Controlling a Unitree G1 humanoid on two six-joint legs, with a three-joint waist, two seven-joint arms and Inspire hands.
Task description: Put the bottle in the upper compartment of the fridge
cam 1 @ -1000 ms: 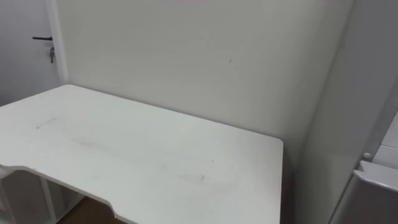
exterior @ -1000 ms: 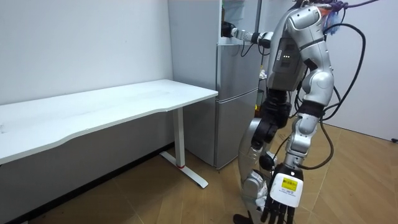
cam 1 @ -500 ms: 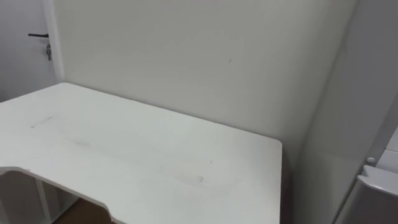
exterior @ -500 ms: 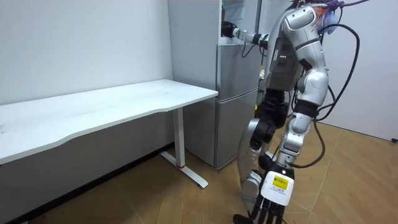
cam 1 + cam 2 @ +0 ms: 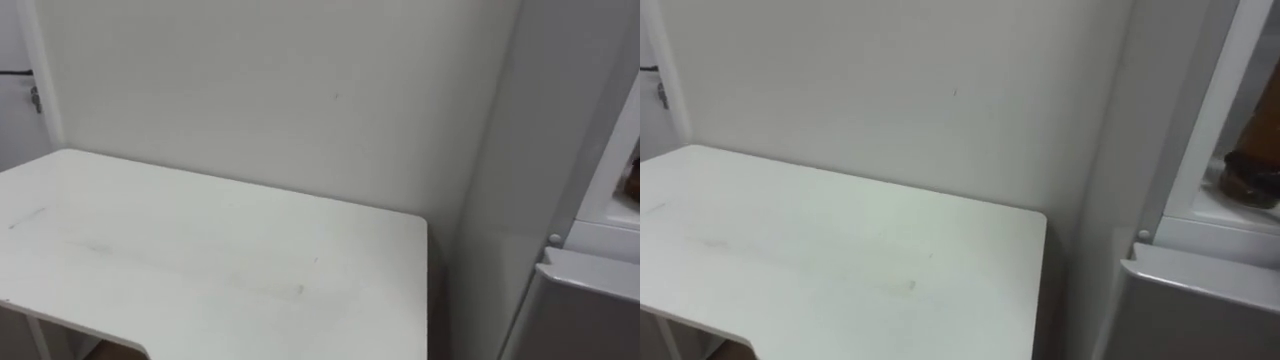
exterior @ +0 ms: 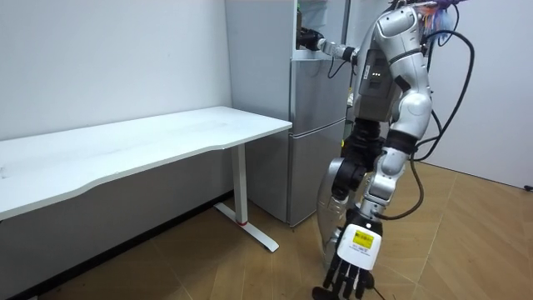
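I stand in front of the grey fridge [image 6: 315,133], at the right end of the white table. My right arm reaches up into the open upper compartment [image 6: 312,21]; its dark hand [image 6: 308,39] sits at the opening there. A dark brownish shape [image 5: 1250,172] rests on the upper shelf at the right edge of the right eye view. That shape is the bottle, not my hand. My left hand [image 6: 351,268] hangs low beside my legs with straight fingers, holding nothing.
The white table [image 5: 200,260] runs along the pale wall, its right end close to the fridge's side [image 5: 520,180]. The shut lower fridge door [image 5: 1200,300] lies below the open compartment. A door with a handle [image 5: 20,85] stands at the far left. Wood floor [image 6: 466,250] lies behind me.
The eye view has swung to the right, bringing the open upper compartment into sight. My hanging left arm has drifted toward the room view's left.
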